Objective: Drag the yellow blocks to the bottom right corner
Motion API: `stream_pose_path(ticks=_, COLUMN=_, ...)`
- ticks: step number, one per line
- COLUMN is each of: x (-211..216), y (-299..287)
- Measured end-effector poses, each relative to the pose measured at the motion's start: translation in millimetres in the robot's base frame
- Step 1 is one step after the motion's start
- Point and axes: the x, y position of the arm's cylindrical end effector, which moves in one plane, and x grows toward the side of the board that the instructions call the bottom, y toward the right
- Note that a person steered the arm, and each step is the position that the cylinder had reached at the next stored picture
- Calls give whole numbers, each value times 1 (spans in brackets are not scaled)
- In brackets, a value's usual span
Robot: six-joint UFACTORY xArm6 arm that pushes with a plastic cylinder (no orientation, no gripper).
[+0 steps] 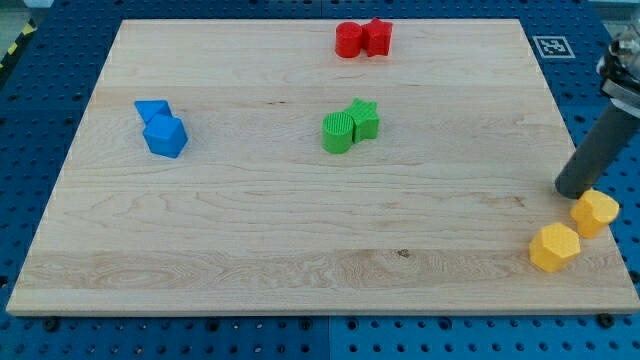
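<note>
Two yellow blocks lie near the board's bottom right corner: a yellow hexagonal block (554,247) and another yellow block (595,213) up and to its right, close together. My tip (574,190) is the lower end of the dark rod that comes in from the view's right edge. It rests on the board just above and left of the right-hand yellow block, very close to it or touching it.
Two red blocks (363,39) sit together at the top centre. A green cylinder and a green star (351,126) sit together mid-board. Two blue blocks (161,128) sit together at the left. The wooden board's (300,240) right edge is near the yellow blocks.
</note>
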Motion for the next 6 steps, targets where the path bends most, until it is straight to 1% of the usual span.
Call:
stream_pose_path(ticks=1, x=2, y=-10)
stream_pose_path(ticks=2, x=-5, y=6)
stream_pose_path(ticks=3, x=8, y=36)
stream_pose_path(ticks=4, x=18, y=36)
stream_pose_path(ticks=6, x=23, y=-9)
